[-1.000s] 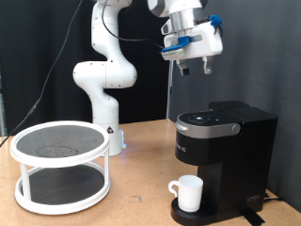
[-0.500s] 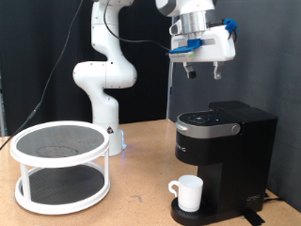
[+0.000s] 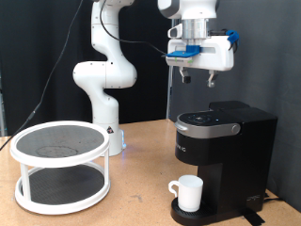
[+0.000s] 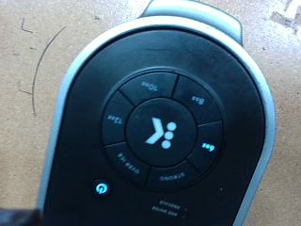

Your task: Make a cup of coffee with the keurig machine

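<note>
The black keurig machine (image 3: 221,146) stands at the exterior view's right with its lid closed. The white cup (image 3: 189,192) sits on the drip tray under its spout. My gripper (image 3: 199,75) hangs in the air well above the machine's top, with nothing seen between its fingers. The wrist view looks straight down on the machine's silver-ringed button panel (image 4: 162,132); a small blue power light (image 4: 101,186) glows there. A dark fingertip of the gripper shows at the wrist view's bottom left corner.
A white two-tier round rack (image 3: 61,165) stands on the wooden table (image 3: 141,202) at the exterior view's left. The robot's white base (image 3: 105,89) rises behind it. A dark curtain forms the backdrop.
The gripper has moved down slightly and turned a little; it still hangs over the machine's top. The cup and machine have not moved.
</note>
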